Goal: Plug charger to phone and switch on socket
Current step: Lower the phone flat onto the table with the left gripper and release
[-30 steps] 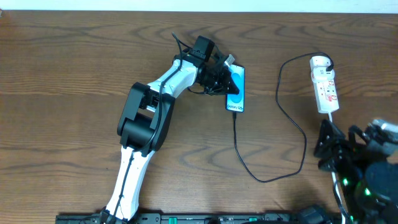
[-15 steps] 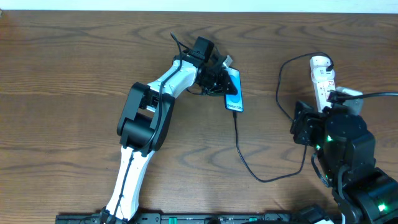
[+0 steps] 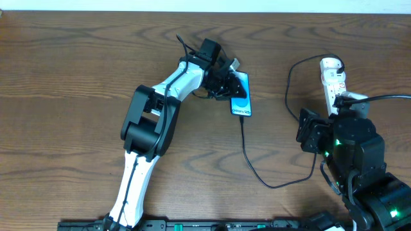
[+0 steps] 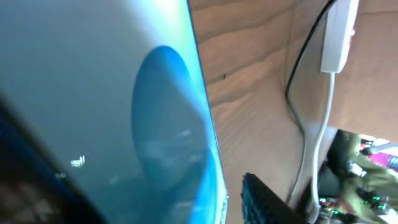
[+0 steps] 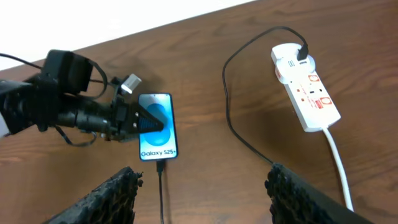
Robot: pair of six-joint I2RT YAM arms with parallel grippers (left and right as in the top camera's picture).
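Overhead view of a dark wooden surface [image 3: 77,77] with two robot arms reaching in from the near edge.

Nearest, on the right, the bulky black right arm sits low in the frame. Its end effector [image 5: 204,177] is spread wide: in its wrist camera the two ridged black fingers stand far apart with only bare wood between them, holding nothing. It is near the socket and well apart from the phone.

At the near left, the white and black left arm rises from the edge and stretches away towards the middle of the surface.

Between the arms, the charger [image 3: 243,141], a thin black cable, loops across the wood. Its tip meets the near short edge of the phone. From there it curves towards the near edge, swings right, then climbs away to a black plug on the socket's rounded far end.

Further back at centre is the phone [image 3: 242,95], screen up and lit blue and cyan, with an oval shape and "Galaxy S25" text at its near end. The left end effector [image 3: 226,82] is at the phone's left long edge. Its wrist camera is half filled by the glowing screen, with a dark finger on either side; whether they are pinching the phone cannot be told.

Far right lies the socket [image 3: 334,80], a narrow white power strip with red markings. Its near end is hidden overhead by the right arm. A white cord [image 5: 339,162] trails from it towards the near edge.
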